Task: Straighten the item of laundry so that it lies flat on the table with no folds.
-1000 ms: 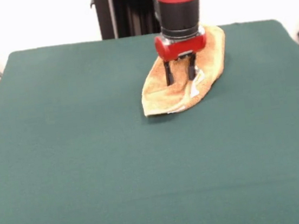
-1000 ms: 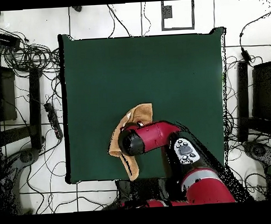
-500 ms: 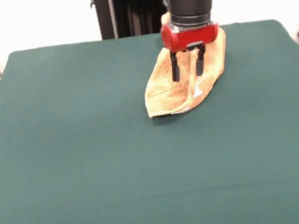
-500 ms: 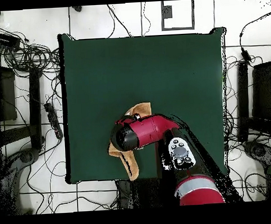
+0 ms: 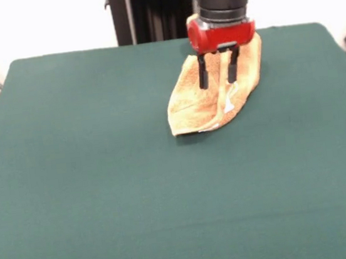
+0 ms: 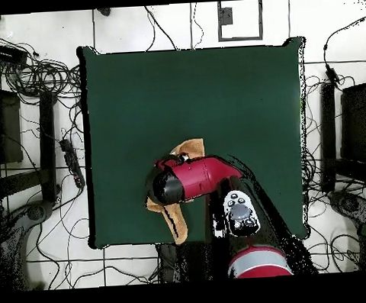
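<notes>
On the far part of the green surface (image 5: pixel 103 176), the towel (image 5: pixel 201 104) is lying folded into a pointed shape.
Its white label (image 5: pixel 227 105) is showing near the right fold, and one end is reaching the surface edge. The gripper (image 5: pixel 218 77) is hanging just above the towel, its two black fingers (image 5: pixel 203 75) standing apart and holding nothing, under the red and black arm (image 6: pixel 191 180).

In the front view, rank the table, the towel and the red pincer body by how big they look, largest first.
1. The table, by far the largest, filling most of the picture.
2. The towel, a folded heap near the far edge.
3. The pincer's red body, smaller than the towel, though it hangs above the cloth, so its distance from the camera is unsure.
</notes>
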### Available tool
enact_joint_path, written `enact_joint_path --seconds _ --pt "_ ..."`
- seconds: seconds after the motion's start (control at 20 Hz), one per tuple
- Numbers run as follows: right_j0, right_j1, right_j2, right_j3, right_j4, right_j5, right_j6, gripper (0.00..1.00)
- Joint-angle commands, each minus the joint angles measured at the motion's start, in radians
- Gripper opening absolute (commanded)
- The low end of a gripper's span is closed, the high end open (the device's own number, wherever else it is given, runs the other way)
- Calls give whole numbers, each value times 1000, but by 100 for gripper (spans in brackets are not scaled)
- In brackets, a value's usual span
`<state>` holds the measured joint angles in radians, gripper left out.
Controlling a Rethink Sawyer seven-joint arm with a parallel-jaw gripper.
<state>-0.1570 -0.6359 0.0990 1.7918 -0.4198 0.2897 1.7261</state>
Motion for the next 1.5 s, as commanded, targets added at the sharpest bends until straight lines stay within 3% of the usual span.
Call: enact_joint_path --seconds 0.05,0.5,1.0,1.5 --pt "69 64 -18 53 75 -39 245 100" --pt "105 129 -55 137 154 -168 314 100" --pt "100 23 -83 276 204 -141 274 100" --pt "104 -5 -101 385 238 -214 294 100"
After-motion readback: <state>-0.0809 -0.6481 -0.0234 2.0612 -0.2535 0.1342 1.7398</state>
